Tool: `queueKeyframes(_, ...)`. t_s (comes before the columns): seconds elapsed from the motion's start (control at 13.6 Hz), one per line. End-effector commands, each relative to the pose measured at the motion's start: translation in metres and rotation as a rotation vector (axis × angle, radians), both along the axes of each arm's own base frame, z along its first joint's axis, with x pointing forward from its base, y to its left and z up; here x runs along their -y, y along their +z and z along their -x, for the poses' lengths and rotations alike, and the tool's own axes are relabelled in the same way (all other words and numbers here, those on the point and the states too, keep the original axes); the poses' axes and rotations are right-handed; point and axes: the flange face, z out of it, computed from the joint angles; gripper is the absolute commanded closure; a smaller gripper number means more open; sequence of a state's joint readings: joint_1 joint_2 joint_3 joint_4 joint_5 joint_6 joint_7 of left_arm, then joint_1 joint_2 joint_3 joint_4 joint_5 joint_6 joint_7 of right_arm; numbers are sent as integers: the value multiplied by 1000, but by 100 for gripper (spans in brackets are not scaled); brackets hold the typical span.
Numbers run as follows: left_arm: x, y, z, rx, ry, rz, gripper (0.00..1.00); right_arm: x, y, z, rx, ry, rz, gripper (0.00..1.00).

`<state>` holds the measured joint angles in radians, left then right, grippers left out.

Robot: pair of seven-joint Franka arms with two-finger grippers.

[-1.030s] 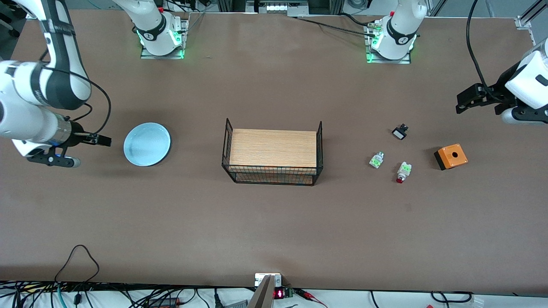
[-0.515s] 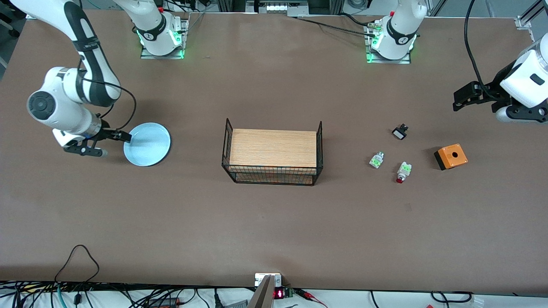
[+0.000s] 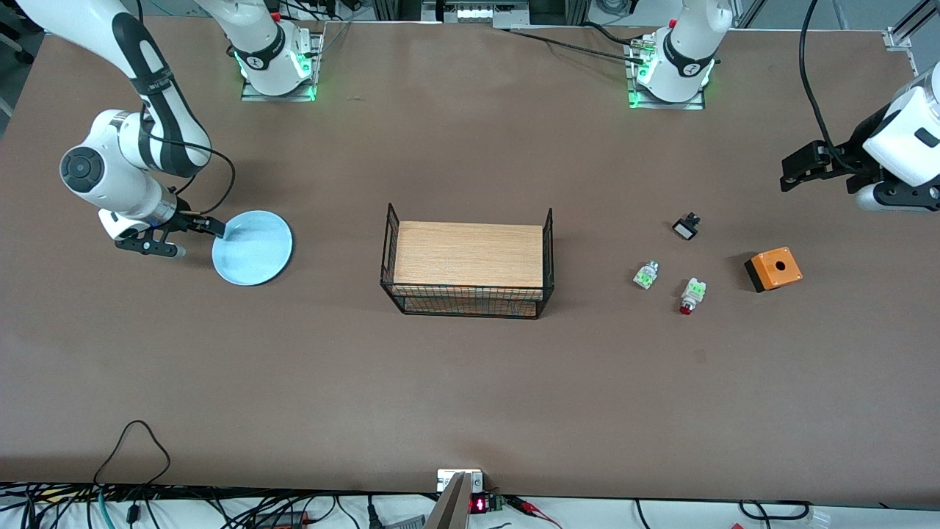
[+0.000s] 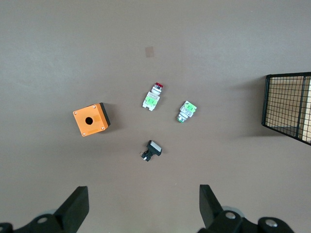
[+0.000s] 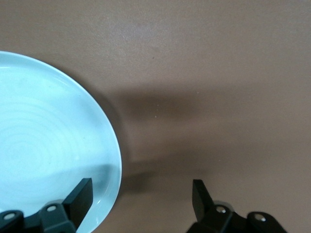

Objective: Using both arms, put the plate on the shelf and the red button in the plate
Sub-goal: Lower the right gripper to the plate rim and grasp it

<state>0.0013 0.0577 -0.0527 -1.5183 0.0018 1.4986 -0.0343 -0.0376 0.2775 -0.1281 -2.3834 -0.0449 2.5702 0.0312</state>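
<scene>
The pale blue plate (image 3: 252,247) lies on the table toward the right arm's end. My right gripper (image 3: 192,239) is open and low at the plate's rim. In the right wrist view one finger (image 5: 80,194) is over the plate (image 5: 43,141) and the other is over bare table, with the gripper (image 5: 141,199) straddling the rim. The red button (image 3: 691,295) lies on its side toward the left arm's end, and shows in the left wrist view (image 4: 152,97). My left gripper (image 3: 822,173) is open and empty in the air over bare table, its midpoint (image 4: 143,206) apart from the small parts.
A wire basket with a wooden top (image 3: 467,268) stands mid-table. Near the red button lie a white-green part without a red tip (image 3: 645,275), a black-and-white part (image 3: 686,227) and an orange box with a hole (image 3: 773,269).
My right arm has swung in toward the plate, and its open gripper now stands at the rim. My left gripper has barely shifted. The plate and small parts have not moved.
</scene>
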Motion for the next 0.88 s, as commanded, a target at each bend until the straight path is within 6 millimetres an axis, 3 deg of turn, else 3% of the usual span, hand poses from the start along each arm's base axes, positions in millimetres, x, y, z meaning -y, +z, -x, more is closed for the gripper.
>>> queueKeyframes(0.0, -7, 8, 4, -5, -3, -18, 0, 2, -8, 1, 7, 13, 1, 18)
queueKeyframes(0.07, -12, 8, 5, -5, 2, -18, 0, 2, -8, 1, 7, 10, 1, 19)
queueKeyframes(0.22, -16, 8, 5, -6, 5, -17, 0, 0, -10, 2, 2, -2, 0, 37)
queueKeyframes(0.37, -16, 10, 5, -3, 8, -17, 0, -2, -11, 2, -4, 2, -1, 63)
queueKeyframes(0.44, -16, 11, 5, 0, 8, -17, 0, -2, -11, 2, -6, 13, -3, 87)
queueKeyframes(0.52, -16, 11, 5, 0, 8, -17, 0, -3, -11, 2, -6, 14, -3, 100)
queueKeyframes(0.81, -25, 13, 6, 3, 21, -17, 0, -5, -18, 3, -19, 2, -3, 100)
